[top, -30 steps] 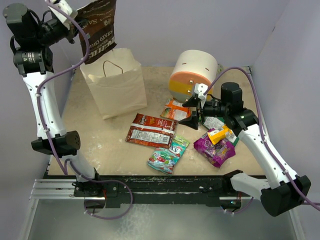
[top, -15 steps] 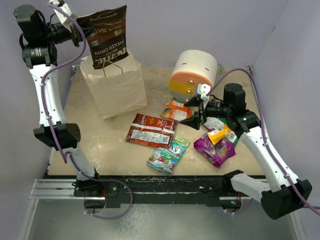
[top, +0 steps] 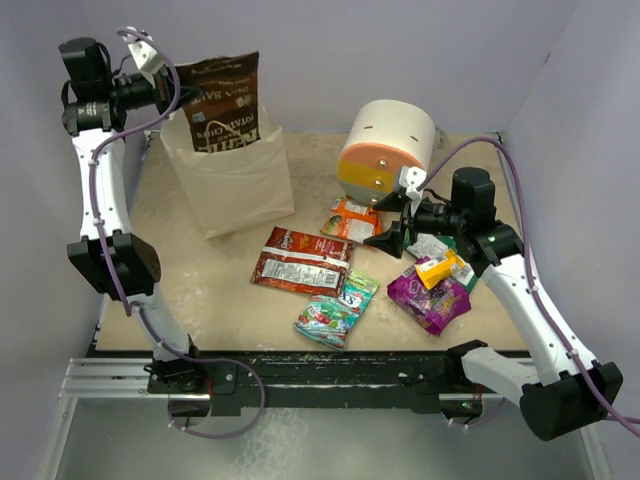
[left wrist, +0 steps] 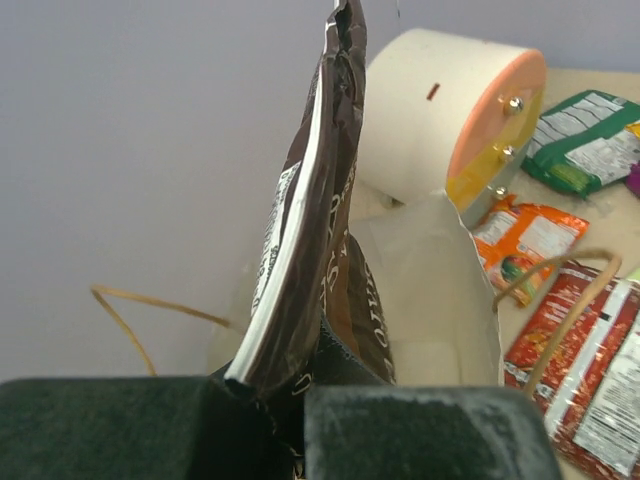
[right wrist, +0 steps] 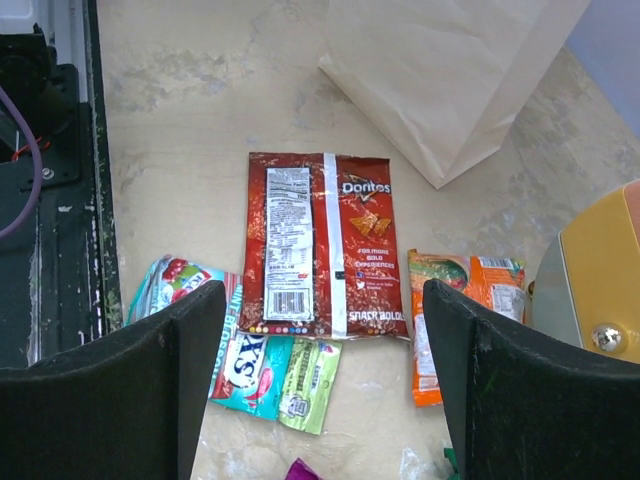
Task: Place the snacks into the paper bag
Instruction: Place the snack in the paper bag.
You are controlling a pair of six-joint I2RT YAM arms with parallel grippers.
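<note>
My left gripper [top: 165, 78] is shut on the top edge of the brown chip bag [top: 222, 102], whose lower part sits inside the open cream paper bag [top: 235, 185] at the back left. In the left wrist view the chip bag [left wrist: 315, 230] hangs into the paper bag's mouth [left wrist: 445, 290]. My right gripper [top: 388, 222] is open and empty, above the table. Below it lie the red-white packet [right wrist: 325, 245], the orange packet [right wrist: 455, 310] and the teal candy packet [right wrist: 235, 350]. The purple packet [top: 430, 298], the yellow-orange box [top: 440, 270] and the green-white packet [top: 428, 245] lie under the right arm.
The round white-orange-yellow drawer unit [top: 385, 150] stands at the back, just behind my right gripper. Purple walls close the table on three sides. The black rail [top: 320, 370] runs along the near edge.
My left gripper has moved right and down, lowering the brown chip bag from above the paper bag into its mouth. My right arm has barely moved.
</note>
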